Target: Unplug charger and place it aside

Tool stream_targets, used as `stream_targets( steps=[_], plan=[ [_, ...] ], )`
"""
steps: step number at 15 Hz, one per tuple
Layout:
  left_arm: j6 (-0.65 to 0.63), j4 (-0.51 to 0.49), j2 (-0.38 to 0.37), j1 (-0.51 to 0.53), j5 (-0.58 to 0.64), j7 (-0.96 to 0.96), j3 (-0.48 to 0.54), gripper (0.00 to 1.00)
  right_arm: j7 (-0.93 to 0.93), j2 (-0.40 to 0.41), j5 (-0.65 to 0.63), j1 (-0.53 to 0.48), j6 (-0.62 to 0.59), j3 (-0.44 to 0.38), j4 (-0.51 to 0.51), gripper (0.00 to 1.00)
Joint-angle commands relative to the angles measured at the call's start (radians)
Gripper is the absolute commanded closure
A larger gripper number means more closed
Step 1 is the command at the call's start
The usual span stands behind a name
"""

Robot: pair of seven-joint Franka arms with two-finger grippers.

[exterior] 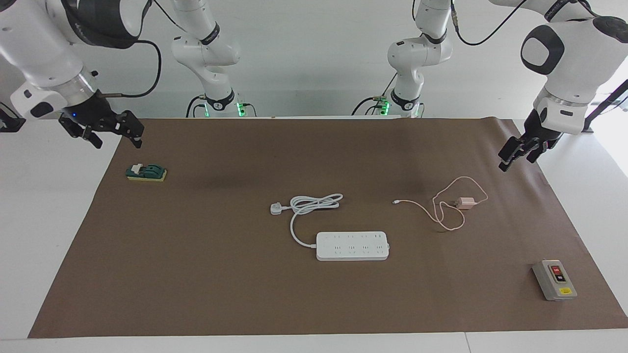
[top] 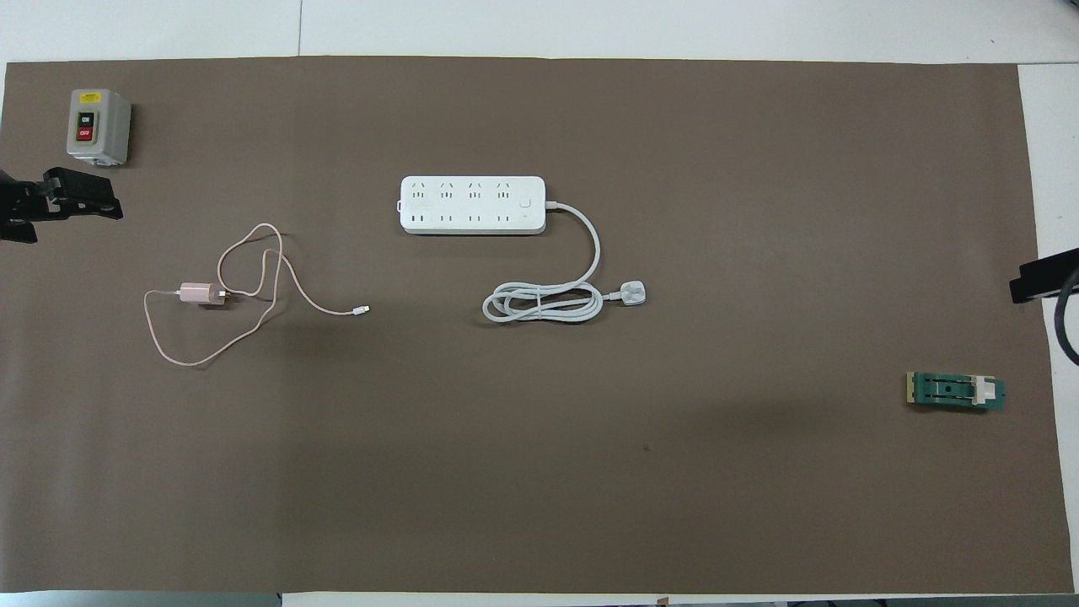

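Observation:
The pale pink charger [exterior: 465,202] lies on the brown mat [exterior: 196,274] with its thin pink cable looped around it. It is apart from the white power strip [exterior: 352,245], toward the left arm's end and a little nearer to the robots. It also shows in the overhead view [top: 196,292], as does the strip [top: 472,205], whose sockets are empty. My left gripper [exterior: 520,153] hangs open and empty above the mat's edge, near the charger. My right gripper [exterior: 114,133] hangs open and empty over the mat's other end.
The strip's thick white cord is coiled beside it and ends in a white plug [exterior: 276,209]. A grey switch box [exterior: 554,279] stands at the left arm's end, farther from the robots. A small green and yellow part [exterior: 146,172] lies below the right gripper.

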Motion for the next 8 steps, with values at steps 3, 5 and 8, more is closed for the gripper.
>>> stream_targets(
  steps=[3, 5, 8],
  plan=[
    [-0.191, 0.023, -0.026, -0.005, 0.027, 0.017, 0.01, 0.0, -0.01, -0.014, -0.015, -0.041, 0.021, 0.031, -0.04, 0.0],
    [-0.227, 0.02, -0.046, 0.001, 0.025, 0.034, 0.01, 0.0, -0.01, 0.017, -0.004, -0.043, 0.006, 0.032, 0.015, 0.0],
    [-0.265, 0.02, -0.096, 0.003, 0.02, 0.028, 0.011, 0.0, -0.009, 0.021, -0.001, -0.046, -0.007, 0.04, 0.03, 0.0]
  ],
)
